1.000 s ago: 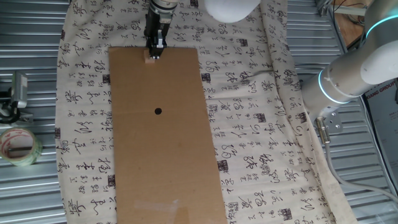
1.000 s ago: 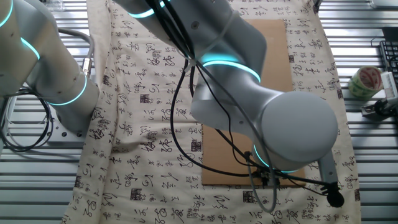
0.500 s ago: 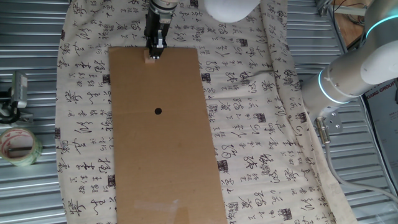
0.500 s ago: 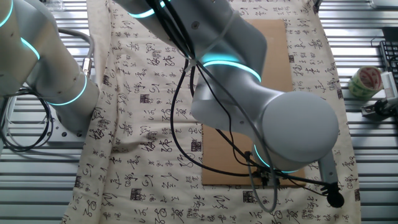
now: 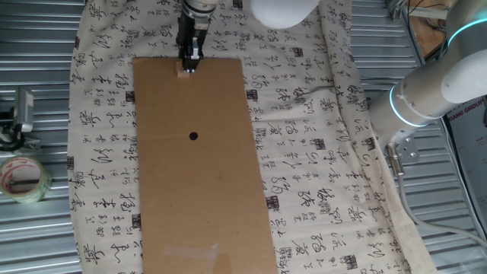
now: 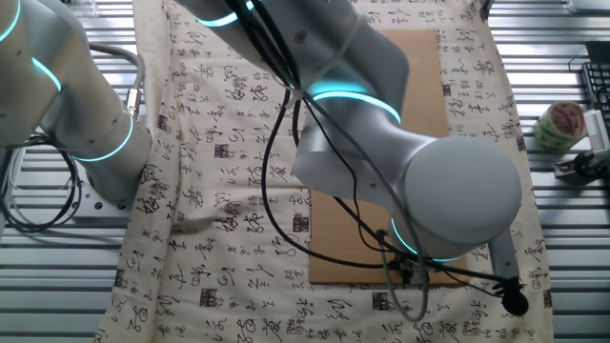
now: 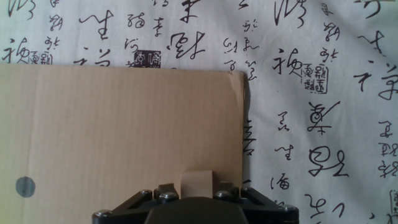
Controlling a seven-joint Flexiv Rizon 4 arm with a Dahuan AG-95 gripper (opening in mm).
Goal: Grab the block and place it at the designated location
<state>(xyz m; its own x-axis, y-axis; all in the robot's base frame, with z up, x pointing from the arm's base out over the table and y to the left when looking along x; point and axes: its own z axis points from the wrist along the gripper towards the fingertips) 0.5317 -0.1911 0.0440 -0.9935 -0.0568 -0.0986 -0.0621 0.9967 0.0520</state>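
Your pincer [image 5: 188, 65] stands upright at the far edge of the brown cardboard sheet [image 5: 202, 190], its tips down at the block [image 5: 183, 72]. In the hand view the block [image 7: 196, 184] sits squarely between the two fingers [image 7: 164, 190], which lie close against its left and right sides, so the pincer is narrowed to the block's width and has hold of it. Whether the block rests on the cardboard or is raised just off it, you cannot tell from these pictures.

The designated location [image 5: 193, 137] is the solid black dot near the middle of the sheet, well apart from the block and nearer to you along the sheet's length. In the hand view that dot [image 7: 25, 186] shows at the left edge, far to the left of the block.

The sheet lies on a pale cloth [image 5: 319, 152] printed with black calligraphy, spread over the ribbed metal table [image 5: 38, 236]. A roll of tape [image 5: 21, 179] sits on the table left of the cloth. In the other fixed view the arm [image 6: 410, 191] hides the pincer and the block.
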